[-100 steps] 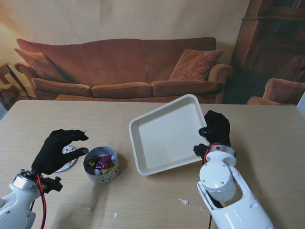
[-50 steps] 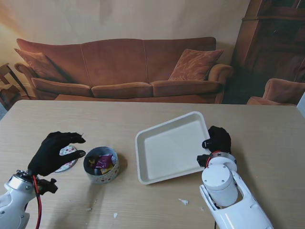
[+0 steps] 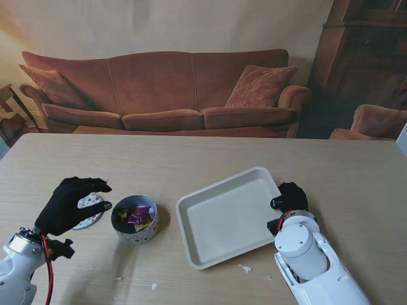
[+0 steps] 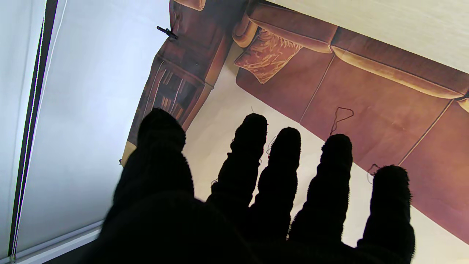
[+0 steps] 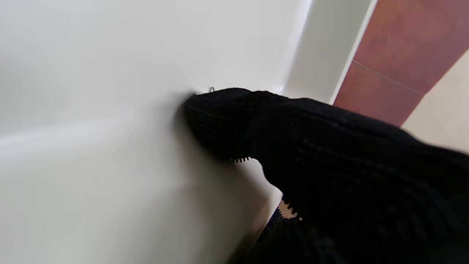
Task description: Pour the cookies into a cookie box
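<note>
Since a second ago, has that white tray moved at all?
Yes. The white tray, held by the right hand, has tipped down flatter onto the table, its far edge dropping away from the sofa.

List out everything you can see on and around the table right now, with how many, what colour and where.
Tray: one, white, empty, right of centre on the table.
Cookie box: one, round, patterned, open with wrapped treats inside, left of the tray.
Lid: one, white with dots, flat on the table left of the box, partly under the left hand.
Crumbs: a few, white, near edge of the table.
Table: one, light wood.
Sofa: one, rust brown, with cushions, behind the table.
Cabinet: one, dark wood, far right.
Left hand: black glove, fingers apart, over the lid.
Right hand: black glove, gripping the tray's right rim.
</note>
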Robot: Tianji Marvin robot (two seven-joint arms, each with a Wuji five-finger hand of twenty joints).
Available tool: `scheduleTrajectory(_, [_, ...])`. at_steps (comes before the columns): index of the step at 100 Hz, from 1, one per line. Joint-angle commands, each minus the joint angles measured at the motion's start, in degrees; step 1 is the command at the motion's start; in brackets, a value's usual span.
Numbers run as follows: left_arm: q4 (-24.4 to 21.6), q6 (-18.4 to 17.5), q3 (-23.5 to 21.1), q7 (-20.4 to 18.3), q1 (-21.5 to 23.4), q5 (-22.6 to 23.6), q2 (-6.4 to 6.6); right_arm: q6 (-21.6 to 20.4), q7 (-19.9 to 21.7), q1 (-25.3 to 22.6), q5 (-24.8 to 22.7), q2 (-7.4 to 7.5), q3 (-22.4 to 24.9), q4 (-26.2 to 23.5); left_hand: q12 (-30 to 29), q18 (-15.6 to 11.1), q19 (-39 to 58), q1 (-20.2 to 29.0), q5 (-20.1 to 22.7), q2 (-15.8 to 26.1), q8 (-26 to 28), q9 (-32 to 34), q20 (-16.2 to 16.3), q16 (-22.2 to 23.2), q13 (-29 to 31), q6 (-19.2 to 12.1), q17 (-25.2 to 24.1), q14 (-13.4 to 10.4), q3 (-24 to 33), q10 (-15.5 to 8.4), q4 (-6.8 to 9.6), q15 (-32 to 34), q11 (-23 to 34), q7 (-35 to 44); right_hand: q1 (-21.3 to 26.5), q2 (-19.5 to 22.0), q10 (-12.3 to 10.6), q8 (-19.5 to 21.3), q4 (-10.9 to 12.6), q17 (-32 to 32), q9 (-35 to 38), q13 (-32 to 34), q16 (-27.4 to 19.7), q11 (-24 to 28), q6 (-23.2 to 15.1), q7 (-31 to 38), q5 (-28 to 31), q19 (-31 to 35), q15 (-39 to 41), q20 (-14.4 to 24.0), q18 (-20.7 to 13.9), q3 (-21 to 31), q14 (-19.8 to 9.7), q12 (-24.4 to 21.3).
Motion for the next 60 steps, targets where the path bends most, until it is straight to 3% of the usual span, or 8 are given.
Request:
scheduleTrajectory(1, [-0.03, 0.18, 0.03, -0.74, 0.38, 0.12, -0.02, 0.36, -0.28, -0.44, -0.30, -0.03, -0.41, 1.13, 0.49, 0.85, 0.70, 1.67, 0.86, 1.76, 0.51, 0.58, 0.66, 1.00, 1.37, -0.08, -0.11, 0.29, -1.62, -0.04, -0.08, 0.18, -0.48, -0.08, 2.41, 14.77, 2.61, -3.13, 1.60, 5.36, 0.55, 4.41, 4.10, -1.38, -0.89, -2.73, 2.20, 12.28, 15.32, 5.70, -26.24, 12.94, 0.58, -2.25])
scheduleTrajectory(7, [-0.01, 0.25, 0.10, -0.79, 0.40, 0.15, 0.00, 1.38, 0.00, -0.29, -1.63, 0.11, -0.88, 1.71, 0.49, 0.85, 0.84, 1.63, 0.91, 1.76, 0.52, 0.59, 0.74, 1.01, 1.36, -0.18, -0.18, 0.18, -1.64, -0.08, -0.08, 0.20, -0.47, -0.05, 1.93, 15.34, 3.34, -4.08, 0.04, 5.71, 1.39, 4.37, 3.57, -2.08, -0.26, -3.17, 2.80, 11.29, 15.02, 9.11, -25.28, 12.24, 0.39, -2.98])
scheduleTrajectory(12, [0.00, 0.27, 0.11, -0.90, 0.40, 0.20, 0.04, 1.32, -0.18, -0.12, -2.53, 0.17, -1.30, 2.48, 0.49, 0.80, 0.91, 1.62, 0.88, 1.76, 0.52, 0.55, 0.78, 1.01, 1.32, -0.11, -0.23, 0.25, -1.64, -0.11, -0.08, 0.19, -0.48, -0.06, 3.03, 12.61, 3.69, -5.28, -6.99, 5.66, 1.83, 4.40, 2.92, -2.75, 0.14, -3.86, 3.07, 10.02, 14.50, 10.44, -24.55, 12.86, 0.06, -3.19])
scheduleTrajectory(19, [0.00, 0.24, 0.06, -1.01, 0.40, 0.22, 0.06, 1.09, -1.19, 0.32, -3.06, -0.04, -1.78, 3.63, 0.49, 0.88, 0.94, 1.61, 0.87, 1.83, 0.52, 0.57, 0.79, 1.00, 1.31, -0.15, -0.27, 0.15, -1.64, -0.13, -0.08, 0.18, -0.46, -0.06, 3.68, 10.93, 4.61, -7.96, -12.05, 5.35, 2.00, 4.27, 2.31, -3.73, 0.93, -4.03, 2.88, 8.78, 13.17, 9.78, -22.47, 12.89, 0.39, -3.44])
scheduleTrajectory(25, [0.04, 0.24, 0.00, -0.97, 0.36, 0.28, 0.06, 1.17, -1.60, 0.63, -2.95, -0.17, -1.95, 4.22, 0.49, 0.97, 0.92, 1.63, 0.86, 1.81, 0.52, 0.59, 0.77, 1.00, 1.32, -0.18, -0.33, 0.24, -1.63, -0.05, -0.08, 0.19, -0.45, -0.06, 3.56, 11.17, 5.54, -15.22, -15.68, 4.88, 2.13, 4.24, 3.30, -6.03, 2.23, -1.72, 1.24, 6.89, 9.89, 8.03, -20.03, 10.54, 0.75, -3.64])
scheduleTrajectory(31, [0.06, 0.29, -0.05, -0.98, 0.35, 0.19, 0.05, 1.53, -1.25, 0.84, -2.61, -0.16, -2.02, 4.45, 0.49, 0.98, 0.89, 1.66, 0.87, 1.79, 0.53, 0.62, 0.75, 1.00, 1.31, -0.16, -0.33, 0.31, -1.62, -0.08, -0.07, 0.19, -0.43, -0.05, 1.89, 14.66, 6.29, -22.00, -16.25, 4.28, 1.97, 4.20, 2.71, -8.41, 3.49, 1.95, -1.42, 4.44, 5.35, 5.33, -16.81, 3.65, 1.58, -3.81])
scheduleTrajectory(36, [0.11, 0.30, -0.09, -0.92, 0.36, 0.22, 0.03, 1.66, -0.49, 0.90, -2.77, 0.05, -2.11, 4.58, 0.48, 0.94, 0.90, 1.69, 0.89, 1.74, 0.53, 0.54, 0.74, 1.00, 1.25, -0.16, -0.31, 0.18, -1.62, -0.09, -0.07, 0.17, -0.45, -0.04, 1.08, 15.97, 6.26, -26.37, -18.82, 4.00, 2.30, 4.21, 1.20, -8.94, 4.16, 5.36, -3.15, 3.32, 3.25, 3.78, -15.84, -2.69, 1.74, -3.99])
scheduleTrajectory(60, [0.49, 0.43, -0.13, -0.95, 0.31, 0.24, 0.05, 2.48, 0.47, 1.43, -4.59, 0.46, -2.69, 5.24, 0.49, 1.30, 5.18, 1.79, 0.87, 1.74, 0.49, 0.53, 3.10, 1.11, 1.28, -0.05, 1.24, 0.35, -1.62, 0.03, -0.07, 0.36, -0.43, -0.09, -7.67, 22.29, 7.33, -34.00, -20.86, 3.03, 3.04, 3.97, -10.39, -13.13, 8.37, 0.88, -2.57, -0.18, -8.43, -2.34, -13.91, -15.94, 2.05, -3.45])
